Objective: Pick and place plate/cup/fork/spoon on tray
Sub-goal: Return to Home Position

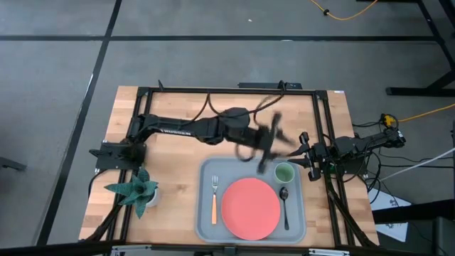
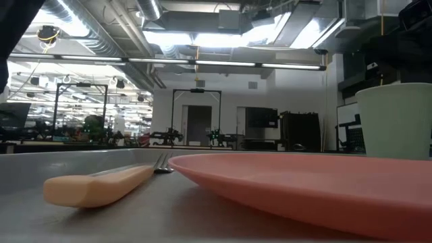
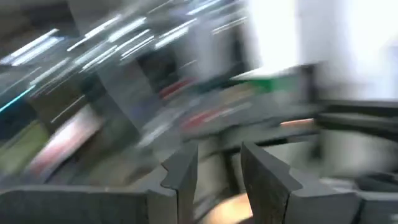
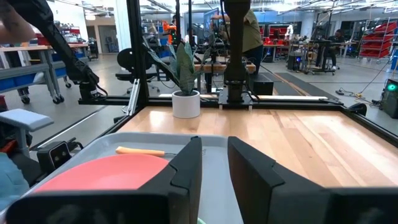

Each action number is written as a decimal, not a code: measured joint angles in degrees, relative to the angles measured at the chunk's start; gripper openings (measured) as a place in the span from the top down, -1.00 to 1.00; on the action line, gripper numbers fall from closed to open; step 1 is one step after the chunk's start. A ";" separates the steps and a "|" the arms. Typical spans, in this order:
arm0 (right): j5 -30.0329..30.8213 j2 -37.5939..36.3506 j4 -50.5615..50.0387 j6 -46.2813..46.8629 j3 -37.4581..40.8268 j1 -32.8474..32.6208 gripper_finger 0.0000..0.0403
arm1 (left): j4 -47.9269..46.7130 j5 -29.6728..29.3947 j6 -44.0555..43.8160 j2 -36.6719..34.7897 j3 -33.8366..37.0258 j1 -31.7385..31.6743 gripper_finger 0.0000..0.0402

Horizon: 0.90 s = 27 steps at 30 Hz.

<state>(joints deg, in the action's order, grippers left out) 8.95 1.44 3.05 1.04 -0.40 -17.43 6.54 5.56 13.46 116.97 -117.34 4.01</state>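
The grey-blue tray (image 1: 206,220) lies at the table's near middle. On it lie the pink-red plate (image 1: 250,208), the orange-handled fork (image 1: 214,200) to the plate's left, the dark spoon (image 1: 284,205) to its right, and the light-green cup (image 1: 284,173), upright at the far right corner. My left gripper (image 1: 268,151) shows blurred above the tray's far edge, just left of the cup, with a narrow gap between its fingers (image 3: 217,171) and nothing in them. My right gripper (image 1: 304,153) waits right of the cup, narrowly open (image 4: 214,165) and empty.
A potted green plant (image 1: 135,190) stands at the table's near left and also shows in the right wrist view (image 4: 185,99). A black frame runs round the table. Bare wood lies far of the tray. The low view shows the fork handle (image 2: 94,185), plate (image 2: 304,192) and cup (image 2: 398,121) close up.
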 joint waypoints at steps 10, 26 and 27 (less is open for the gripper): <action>0.00 0.01 0.00 0.00 0.00 0.02 0.59 | 1.52 -10.30 -5.55 -0.09 0.27 -5.40 0.42; 0.00 0.01 -0.01 0.00 0.00 0.02 0.59 | 4.02 -8.45 -3.89 -26.43 40.88 -6.73 0.42; 0.00 0.01 -0.01 0.00 0.00 0.00 0.59 | 7.42 -9.39 -3.90 -29.81 45.26 -7.11 0.42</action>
<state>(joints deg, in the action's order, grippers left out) 8.95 1.45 3.04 1.04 -0.40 -17.43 13.96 -3.83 9.56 87.15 -72.08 -3.10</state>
